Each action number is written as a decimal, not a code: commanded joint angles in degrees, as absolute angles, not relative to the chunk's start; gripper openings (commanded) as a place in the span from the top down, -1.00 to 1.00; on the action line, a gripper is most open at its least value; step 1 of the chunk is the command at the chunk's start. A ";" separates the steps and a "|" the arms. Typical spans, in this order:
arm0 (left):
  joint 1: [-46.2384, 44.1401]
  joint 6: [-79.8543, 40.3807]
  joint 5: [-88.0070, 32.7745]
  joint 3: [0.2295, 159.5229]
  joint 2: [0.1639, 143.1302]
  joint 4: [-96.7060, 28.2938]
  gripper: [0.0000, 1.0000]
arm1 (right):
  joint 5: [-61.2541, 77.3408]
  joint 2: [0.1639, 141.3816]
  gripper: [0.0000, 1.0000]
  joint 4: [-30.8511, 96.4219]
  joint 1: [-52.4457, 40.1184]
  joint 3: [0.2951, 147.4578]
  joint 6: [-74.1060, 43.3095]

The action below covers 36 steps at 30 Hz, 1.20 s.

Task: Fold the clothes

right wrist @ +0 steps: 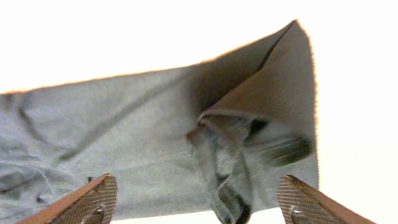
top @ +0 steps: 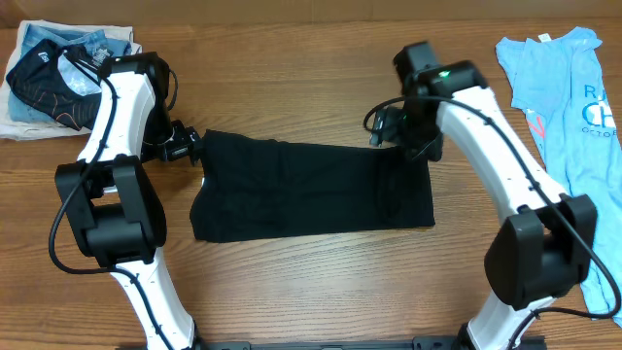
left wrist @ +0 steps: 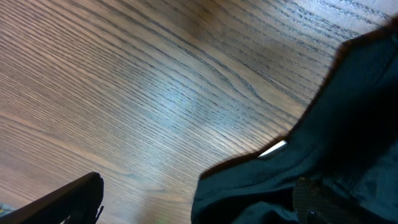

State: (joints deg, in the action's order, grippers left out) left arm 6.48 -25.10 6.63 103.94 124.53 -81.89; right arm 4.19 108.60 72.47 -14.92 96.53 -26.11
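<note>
The clothes, one black T-shirt (top: 311, 190), lie folded into a wide strip across the middle of the table. My left gripper (top: 190, 148) sits at the strip's upper left corner. In the left wrist view it (left wrist: 186, 211) stands open, one finger (left wrist: 62, 202) over bare wood and the other against the dark cloth (left wrist: 336, 124), near a small white label (left wrist: 273, 148). My right gripper (top: 389, 131) hovers at the strip's upper right corner. The right wrist view shows it (right wrist: 199, 205) open, its fingers (right wrist: 93, 199) wide apart either side of a bunched fold of the shirt (right wrist: 155, 137), which looks washed-out grey.
A pile of clothes (top: 58, 73), blue pieces and a black one with thin orange lines, lies at the back left corner. A light blue printed T-shirt (top: 573, 126) is spread along the right edge. The wooden table (top: 311, 282) shows in front of the black strip.
</note>
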 commanded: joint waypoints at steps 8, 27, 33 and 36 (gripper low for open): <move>6.35 -24.43 6.35 103.50 124.73 -81.97 -1.00 | 4.67 107.24 -0.24 72.18 -2.48 97.65 -25.26; 6.35 -24.43 6.33 103.50 124.73 -81.78 -1.00 | 14.00 107.48 0.65 55.70 0.36 76.53 -25.50; 6.35 -24.43 6.33 103.50 124.73 -81.80 -0.99 | 17.89 107.50 0.64 49.17 -3.20 74.26 -27.31; 6.35 -24.43 6.33 103.50 124.73 -81.80 -1.00 | 17.96 107.50 0.65 46.33 -5.96 74.13 -27.79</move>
